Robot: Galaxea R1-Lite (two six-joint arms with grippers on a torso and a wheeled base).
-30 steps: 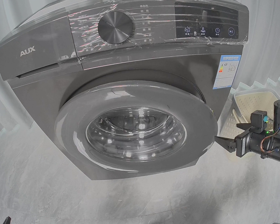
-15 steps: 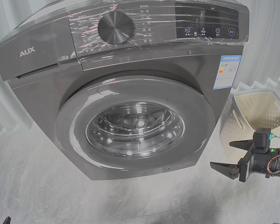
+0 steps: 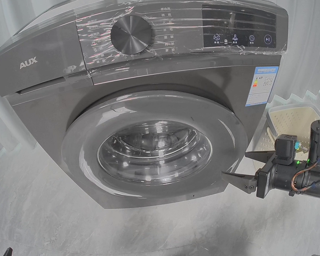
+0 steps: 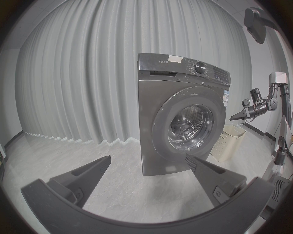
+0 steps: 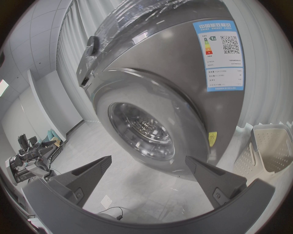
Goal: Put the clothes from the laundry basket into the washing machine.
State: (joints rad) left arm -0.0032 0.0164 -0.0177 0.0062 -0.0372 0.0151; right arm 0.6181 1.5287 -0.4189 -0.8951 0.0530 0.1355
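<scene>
a: how do the fingers stand?
b: the right gripper (image 3: 234, 163) has its fingers spread wide, with nothing between them. the lower finger (image 3: 239, 180) has its tip right at the lower right rim of the door (image 3: 154, 152); whether it touches cannot be told. the gripper's long axis runs right to left, tips leftward.
a: and the other one?
b: the left gripper (image 3: 24, 255) sits low at the near left, fingers parted too and holding nothing, tips pointing far. the picture's edge cuts off its base.
a: room to move?
b: open floor (image 3: 142, 236) lies between the two grippers and in front of the washing machine (image 3: 50, 109). a curtain (image 3: 308, 19) closes the far side.
a: which way does the machine face?
b: its shut door faces near, toward the grippers, and the drum shows through the round glass. the dial (image 3: 131, 34) sits above, under wrinkled film.
a: where is the laundry basket?
b: the laundry basket (image 3: 308, 105) stands upright on the floor, just beside the machine's right side, mouth upward, beyond the right gripper.
a: anything hidden?
b: the right arm covers the basket's near wall, and its bottom is hidden, so what lies inside cannot be told.
</scene>
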